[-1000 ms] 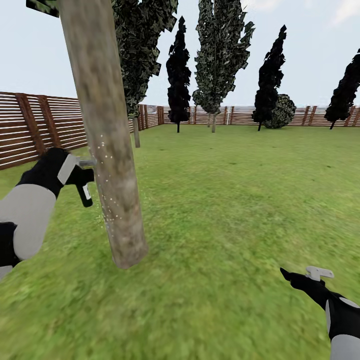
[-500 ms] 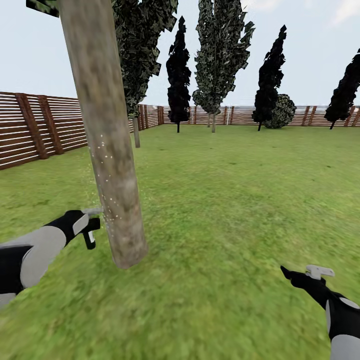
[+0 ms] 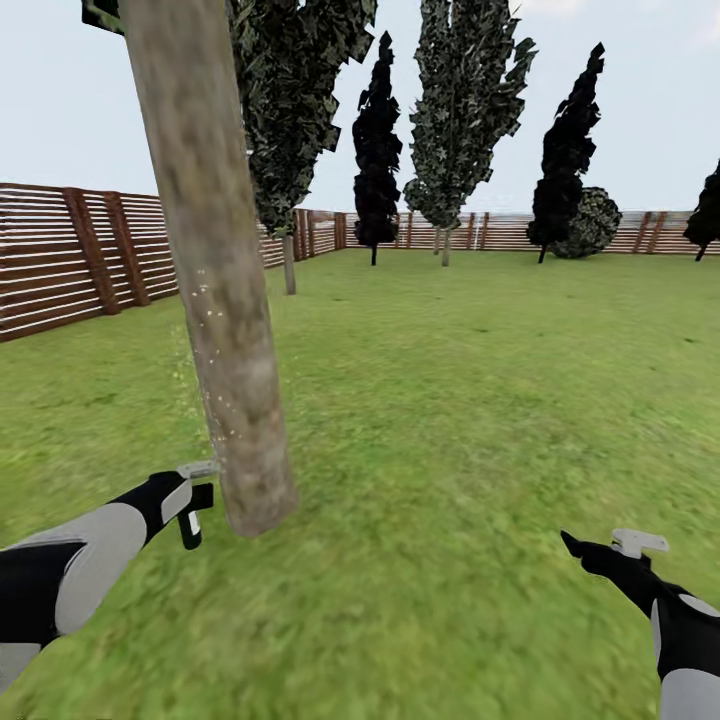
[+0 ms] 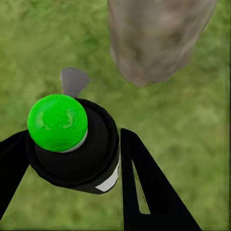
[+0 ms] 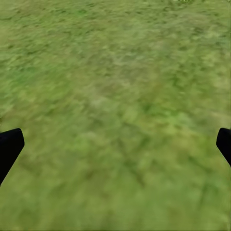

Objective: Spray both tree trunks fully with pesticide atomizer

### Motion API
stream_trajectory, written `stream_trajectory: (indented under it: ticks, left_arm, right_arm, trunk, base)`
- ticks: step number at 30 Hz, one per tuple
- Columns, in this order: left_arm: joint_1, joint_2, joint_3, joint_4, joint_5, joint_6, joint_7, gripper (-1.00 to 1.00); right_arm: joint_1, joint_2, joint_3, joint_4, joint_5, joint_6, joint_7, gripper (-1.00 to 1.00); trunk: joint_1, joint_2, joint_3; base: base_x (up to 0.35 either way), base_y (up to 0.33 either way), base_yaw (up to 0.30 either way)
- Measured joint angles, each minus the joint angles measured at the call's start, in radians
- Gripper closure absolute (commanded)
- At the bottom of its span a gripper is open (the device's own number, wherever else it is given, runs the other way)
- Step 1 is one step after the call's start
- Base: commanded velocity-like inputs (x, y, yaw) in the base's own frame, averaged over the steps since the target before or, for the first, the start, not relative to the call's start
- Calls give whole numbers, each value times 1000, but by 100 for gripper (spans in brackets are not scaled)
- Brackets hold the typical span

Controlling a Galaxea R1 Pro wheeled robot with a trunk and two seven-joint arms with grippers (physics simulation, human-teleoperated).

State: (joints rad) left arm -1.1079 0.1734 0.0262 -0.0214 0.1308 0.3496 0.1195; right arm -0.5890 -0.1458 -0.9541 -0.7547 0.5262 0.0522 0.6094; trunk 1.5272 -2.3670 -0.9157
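Spraying low on the near trunk

Pesticide atomizer (image 3: 190, 500) sits clamped in the left hand (image 3: 172, 497), at about 8 o'clock in the head view, its pale nozzle just beside the foot of the near tree trunk (image 3: 215, 280). From the left wrist view the sprayer's green cap (image 4: 57, 122) fills the space between the two dark fingers (image 4: 144, 187), which close on its black body, with the trunk's base (image 4: 156, 38) just ahead over the lawn (image 4: 192, 125). Whitish pesticide speckles (image 3: 215, 330) dot the trunk's left edge from mid-height down towards the nozzle. The right hand (image 3: 600, 555) hangs at 4 o'clock, spread wide and holding nothing, over bare grass.

Judging by the sparse dots, this is the first trunk, mid-coating. Next the nozzle likely needs sweeping around the trunk's other faces, kept near the bark and aimed at it. The brown fence (image 3: 70, 255) runs at 9 o'clock
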Motion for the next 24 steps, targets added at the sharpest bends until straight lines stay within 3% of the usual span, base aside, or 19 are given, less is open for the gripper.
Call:
stream_trajectory:
  ticks: [5,10,24]
  left_arm:
    - [0,-6,-1,0,0,0,0,100]
    - [0,-6,-1,0,0,0,0,100]
    - [0,-18,-1,0,0,2,0,100]
  right_arm:
    - [0,0,0,0,-2,0,1,-100]
    - [0,0,0,0,-2,0,1,-100]
    - [0,1,0,0,-2,0,1,-100]
  trunk:
    - [0,0,0]
    - [0,0,0]
    - [0,0,0]
  base:
    - [173,-278,55]
    - [163,-280,238]
    - [-5,-315,224]
